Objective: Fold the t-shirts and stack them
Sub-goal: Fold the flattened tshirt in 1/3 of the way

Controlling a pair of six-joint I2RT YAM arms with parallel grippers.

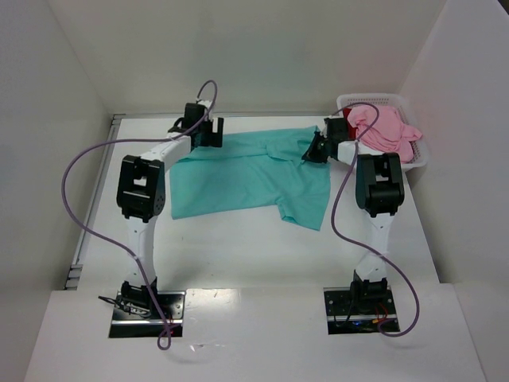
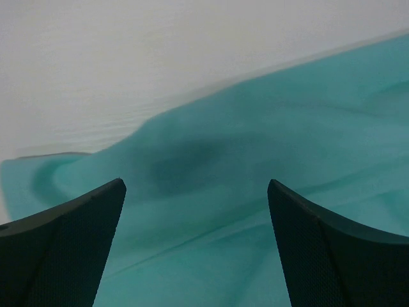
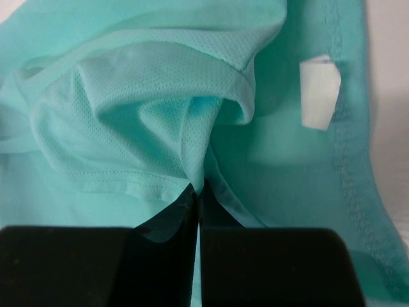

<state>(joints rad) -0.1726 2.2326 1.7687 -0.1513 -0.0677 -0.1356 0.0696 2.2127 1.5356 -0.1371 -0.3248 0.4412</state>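
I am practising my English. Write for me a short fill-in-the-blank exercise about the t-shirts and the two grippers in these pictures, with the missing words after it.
1. The pink t-shirt lies in a white ____ at the far right of the table.
2. The right gripper is ____ on a fold of the teal t-shirt.
3. The left gripper hangs over the same shirt with its jaws ____.

Missing words: basket; shut; open.

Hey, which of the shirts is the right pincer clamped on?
The teal t-shirt, spread out on the table; the right pincer pinches its fabric. The pink t-shirt lies bunched in the white basket.
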